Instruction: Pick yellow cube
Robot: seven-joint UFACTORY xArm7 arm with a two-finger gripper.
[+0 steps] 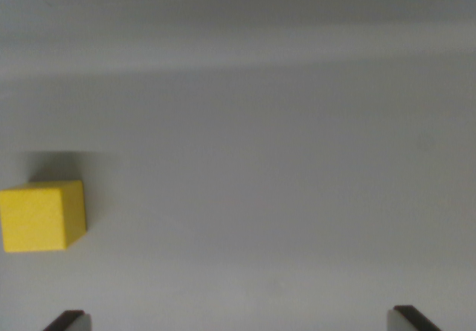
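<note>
Bare test-bench setting, plain grey tabletop [282,160], kind of room cannot be told

A small yellow wooden cube [41,217] sits on a plain grey tabletop [282,160], at nine o'clock in the wrist view.

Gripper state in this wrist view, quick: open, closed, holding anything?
Gripper: open and empty; its two fingers stand far apart at the bottom edge. The yellow cube sits untouched on the table, off toward the wrist view's left.
</note>
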